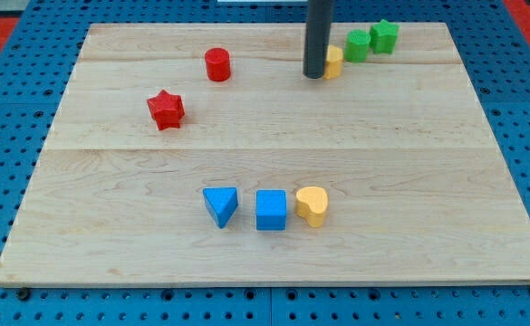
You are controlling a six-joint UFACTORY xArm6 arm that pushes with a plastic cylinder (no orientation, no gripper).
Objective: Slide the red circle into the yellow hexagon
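Resting on the wooden board [482,136] near its top edge, my tip [315,76] sits just left of the yellow hexagon [334,62], touching it or very nearly so; the rod hides the hexagon's left part, so I cannot tell which. Being a bare rod, the tip holds nothing and only presses on what it meets.

Taking the yellow hexagon as the landmark: the red circle [217,65] stands well apart to its left, at about the same height in the view. The red star [166,110] lies farther left still and lower. Two green blocks sit just right of the hexagon, the nearer green block [357,45] almost against it and the farther green block [384,36] beside that one. Far below the hexagon, toward the bottom of the view, stand a blue triangle [220,206], a blue cube [271,210] and a yellow heart [312,206] in a row.

By my judgement the push has not begun: the circle is nowhere near the hexagon, and the tip is on the wrong side of the circle. The next move calls for travelling left past the circle, passing above or below it without knocking it, settling on its far left side, then pushing straight right. Care is needed to keep the circle centred on the tip so it does not slip off sideways.
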